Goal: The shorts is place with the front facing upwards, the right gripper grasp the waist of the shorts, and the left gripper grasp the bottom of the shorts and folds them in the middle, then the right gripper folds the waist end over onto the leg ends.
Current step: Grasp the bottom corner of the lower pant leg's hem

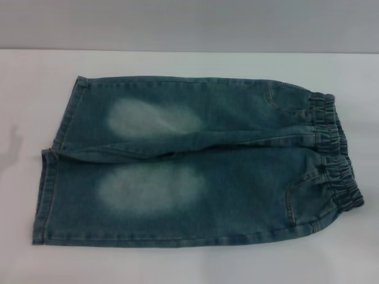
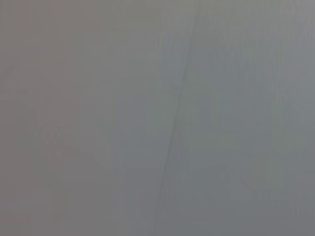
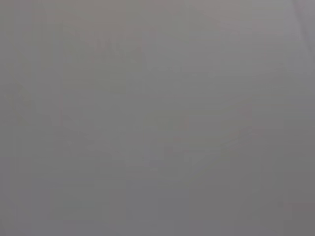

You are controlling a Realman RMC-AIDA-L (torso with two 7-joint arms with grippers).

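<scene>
The blue-green denim shorts [image 1: 195,163] lie flat and spread out on the white table [image 1: 189,266] in the head view, front side up. A pale faded patch marks each leg. The gathered elastic waist [image 1: 331,151] is at the right. The two straight leg hems, the bottom of the shorts [image 1: 50,171], are at the left. Neither gripper shows in any view. Both wrist views hold only a plain grey surface.
White tabletop runs all around the shorts, with a wide strip at the left [image 1: 23,118] and along the front edge. A grey wall [image 1: 189,23] stands behind the table.
</scene>
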